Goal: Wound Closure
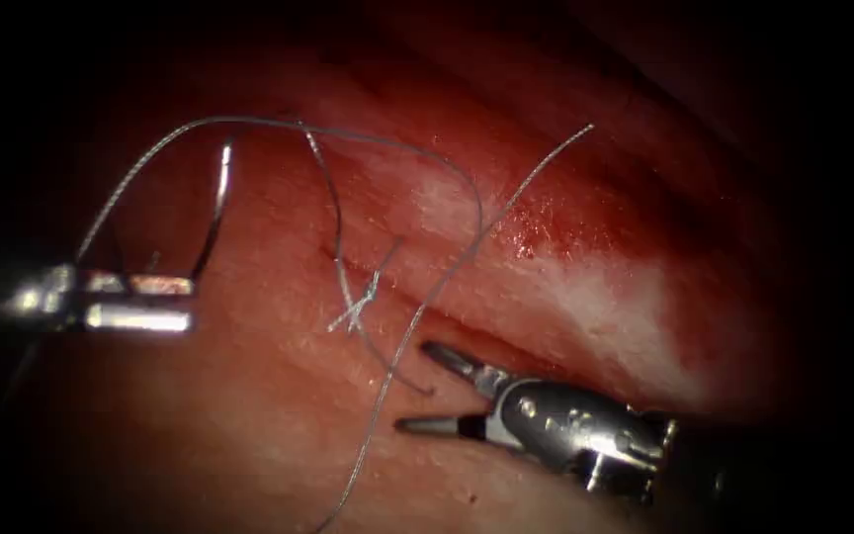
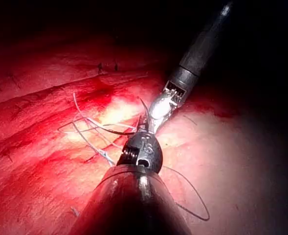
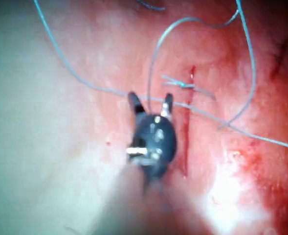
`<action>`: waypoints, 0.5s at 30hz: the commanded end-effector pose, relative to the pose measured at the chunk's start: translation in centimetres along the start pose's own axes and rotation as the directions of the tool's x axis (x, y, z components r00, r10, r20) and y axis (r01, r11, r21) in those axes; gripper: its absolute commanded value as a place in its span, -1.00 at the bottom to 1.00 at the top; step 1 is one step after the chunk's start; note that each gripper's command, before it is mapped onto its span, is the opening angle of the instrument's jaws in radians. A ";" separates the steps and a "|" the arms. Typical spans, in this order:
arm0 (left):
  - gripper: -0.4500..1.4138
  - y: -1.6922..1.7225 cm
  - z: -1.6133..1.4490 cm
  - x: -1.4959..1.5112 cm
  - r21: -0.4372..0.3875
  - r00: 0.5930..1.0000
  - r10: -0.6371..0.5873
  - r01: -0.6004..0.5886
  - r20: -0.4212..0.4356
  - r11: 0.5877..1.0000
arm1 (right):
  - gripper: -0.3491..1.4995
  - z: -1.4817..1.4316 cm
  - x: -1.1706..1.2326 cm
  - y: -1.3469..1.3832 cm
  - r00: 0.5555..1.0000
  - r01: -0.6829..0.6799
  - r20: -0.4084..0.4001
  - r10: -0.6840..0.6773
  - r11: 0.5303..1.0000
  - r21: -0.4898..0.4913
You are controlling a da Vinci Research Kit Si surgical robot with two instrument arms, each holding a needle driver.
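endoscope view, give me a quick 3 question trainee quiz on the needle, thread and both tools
1. True or false: the left tool holds the curved needle near one end, with the rest of the curve rising free above the tissue.
2. Multiple choice: the right tool is a) shut on the thread, b) open and holding nothing, c) shut on the needle.
3. Fill in: the knot with its short thread ends sits at the ____ in the tissue.

Key
1. True. The needle is not in the tissue.
2. b. Its jaws are spread beside the thread, just below the cut.
3. cut.
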 end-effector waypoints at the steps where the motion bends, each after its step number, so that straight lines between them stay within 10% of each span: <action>1: -1.00 0.02 0.07 -0.04 -0.002 1.000 -0.001 0.001 0.000 1.000 | -0.64 0.07 -0.12 -0.05 1.000 0.000 0.011 0.000 1.000 -0.008; 2: -1.00 0.02 0.07 -0.04 -0.002 1.000 -0.001 0.001 0.000 1.000 | -1.00 0.06 -0.14 -0.05 1.000 0.001 0.014 -0.001 1.000 -0.013; 15: -1.00 0.01 0.07 -0.07 -0.004 1.000 0.000 0.000 -0.001 1.000 | -1.00 -0.43 0.46 -0.47 1.000 -0.017 -0.020 0.019 0.994 0.106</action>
